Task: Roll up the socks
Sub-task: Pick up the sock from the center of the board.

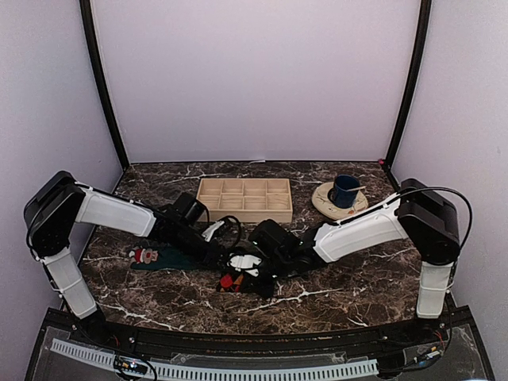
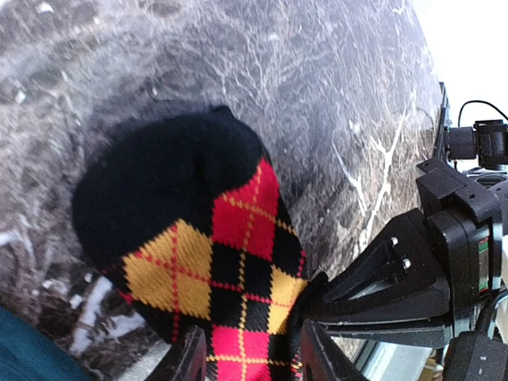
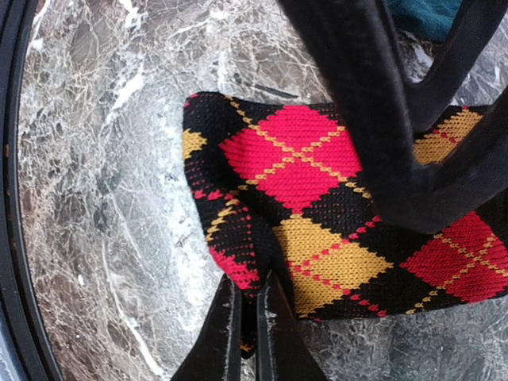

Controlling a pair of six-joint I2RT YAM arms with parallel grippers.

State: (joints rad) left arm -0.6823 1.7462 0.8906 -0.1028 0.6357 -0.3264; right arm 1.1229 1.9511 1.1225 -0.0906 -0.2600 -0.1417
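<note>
Right hand (image 3: 248,321) is pinched shut on the edge of the argyle sock (image 3: 317,190), a thin bite only. Left hand (image 2: 254,361) is part open, jaws either side of the same sock, not visibly squeezing. Sock sits centre front on the worktop (image 1: 341,298) and looks doubled over at the pinched end. Green Santa sock (image 1: 155,256) lies flat nearby to its left, outside the bundle.

Risks:
- Edge slips out of the thin pinch if pulled.
- Fold springs flat if the left hand lets go.
- Hands are very close and could clash.
- Roll may leave the green sock out.

Tray (image 1: 244,214) and cup (image 1: 345,190) stand at the far side.
</note>
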